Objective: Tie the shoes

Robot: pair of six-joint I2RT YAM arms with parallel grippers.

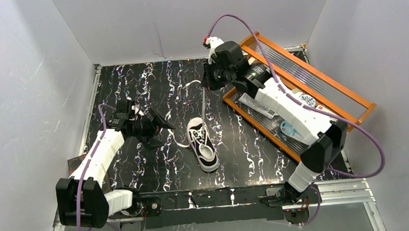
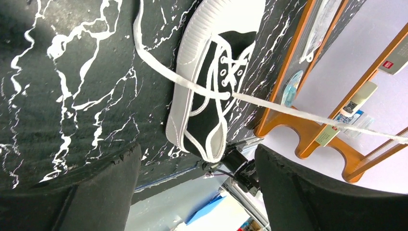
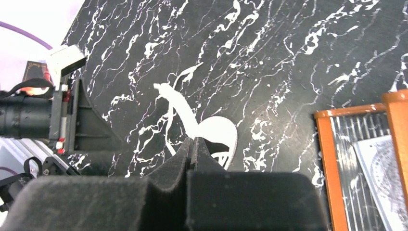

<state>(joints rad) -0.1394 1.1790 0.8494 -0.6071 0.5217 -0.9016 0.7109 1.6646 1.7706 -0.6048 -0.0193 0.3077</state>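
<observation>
place: a robot lab test cell
walls: plain white panels [image 1: 26,79] boxing in three sides
surface: black sheet with white marble veining [image 1: 152,92], edged by aluminium rails [image 1: 343,191]
rig: left arm [image 1: 99,155] and right arm [image 1: 289,107] bolted at the near edge, purple cables [image 1: 383,156] looping loose
clutter: orange-framed tray [image 1: 319,73] lying askew at the right

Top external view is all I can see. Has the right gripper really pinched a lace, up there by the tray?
Observer: Yes; the right wrist view shows the right gripper shut on the white lace.
Operator: Is that lace slack?
Observer: No; the left wrist view shows it stretched straight from the sneaker, running past the tray.
Operator: And the other arm?
Observer: The left gripper is open, holding nothing, aimed at the sneaker.
</observation>
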